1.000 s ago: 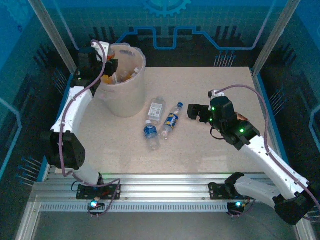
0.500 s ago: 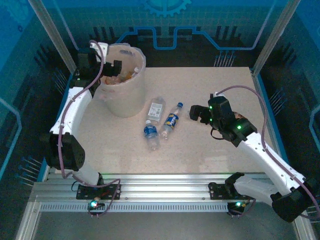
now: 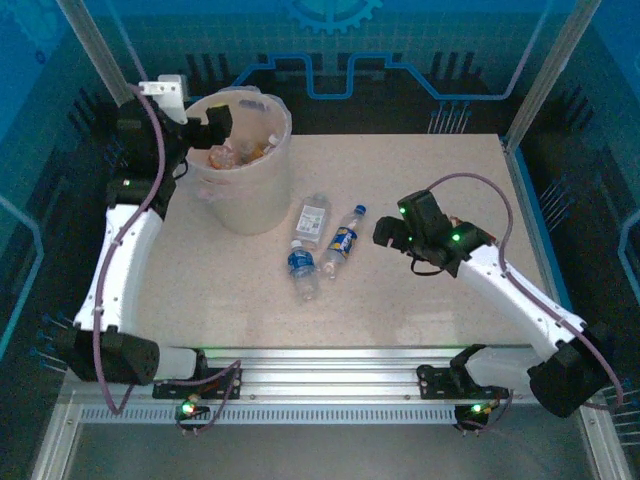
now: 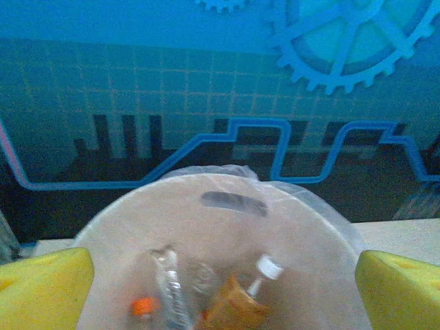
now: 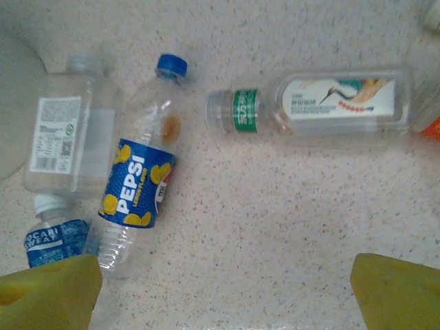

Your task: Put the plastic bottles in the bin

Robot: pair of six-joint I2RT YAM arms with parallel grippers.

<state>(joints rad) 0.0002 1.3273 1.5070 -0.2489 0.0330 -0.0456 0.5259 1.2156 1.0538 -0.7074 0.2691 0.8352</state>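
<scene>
Blue-capped Pepsi bottle (image 5: 137, 184) with blue-and-yellow label (brown stain inside); green-banded clear bottle (image 5: 323, 104); speckled beige table (image 5: 275, 223).

Bottles (image 3: 340, 242) clustered just beside bin (image 3: 245, 195), more on the right, bare table along near edge

Your white left arm (image 3: 125, 240) reaches to the far left, and the black left gripper (image 3: 215, 125) stands spread wide with its yellow pads (image 4: 41, 289) far apart. Your right arm (image 3: 510, 290) stretches left toward the middle, the right gripper (image 3: 385, 232) facing down with its jaws wide and nothing between them.
</scene>
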